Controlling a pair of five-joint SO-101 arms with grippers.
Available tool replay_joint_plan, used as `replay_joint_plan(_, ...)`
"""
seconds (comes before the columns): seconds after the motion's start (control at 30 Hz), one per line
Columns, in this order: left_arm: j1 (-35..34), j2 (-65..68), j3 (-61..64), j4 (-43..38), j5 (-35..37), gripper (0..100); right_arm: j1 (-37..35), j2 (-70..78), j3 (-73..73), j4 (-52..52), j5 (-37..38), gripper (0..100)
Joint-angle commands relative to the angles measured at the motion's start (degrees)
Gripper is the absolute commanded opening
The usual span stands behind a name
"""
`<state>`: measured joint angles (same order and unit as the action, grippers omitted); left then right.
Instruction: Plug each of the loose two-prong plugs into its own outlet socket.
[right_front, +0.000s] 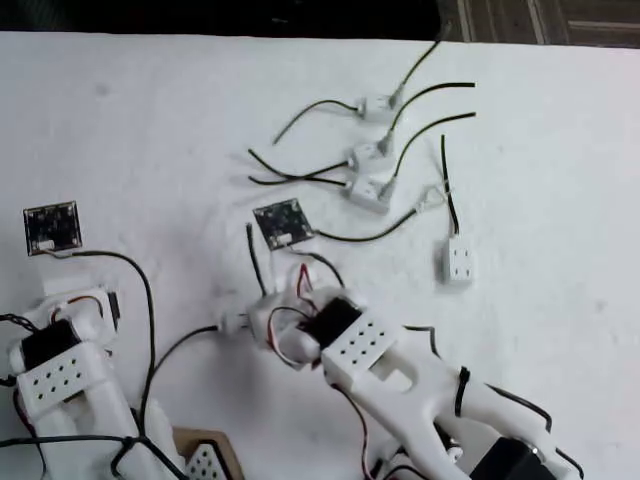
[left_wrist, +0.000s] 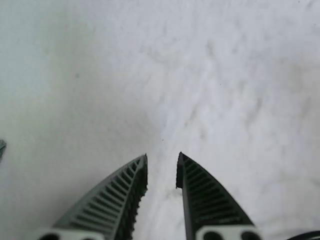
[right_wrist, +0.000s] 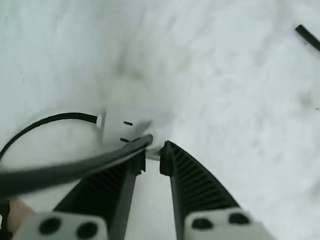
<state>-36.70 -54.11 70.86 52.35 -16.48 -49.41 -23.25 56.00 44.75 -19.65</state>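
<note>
Right gripper (right_wrist: 152, 150) has its tips pinched almost together on a plug (right_wrist: 149, 142), right against a socket (right_wrist: 122, 127) near the table's (right_front: 150, 120) front edge. Left gripper (left_wrist: 161, 167) hangs slightly parted, empty, above the bare surface.

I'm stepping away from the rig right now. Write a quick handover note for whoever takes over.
Left gripper: open, empty, over bare cloth.
Right gripper: shut on a plug, facing a socket whose slots show empty.
Done: three pairs at the far side look mated.
Left: seat the held plug, then join the loose plug with the lone socket.
</note>
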Motion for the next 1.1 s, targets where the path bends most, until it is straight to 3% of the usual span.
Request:
replay_joint_plan(0.0, -0.13, -1.1, -0.53, -0.97, 0.09, 11, -1.63, -0.13, 3.43, -0.92, 4.48, 1.6)
replay_joint_plan(0.6, -0.22, -1.1, -0.53, -0.97, 0.09, 11, -1.63, 0.4, 3.6, -6.11, 16.35, 1.6)
replay_joint_plan(1.07, -0.22, -0.84, -0.44, -1.67, 0.09, 11, -1.54, -0.22, 0.97, -1.54, 16.79, 4.6)
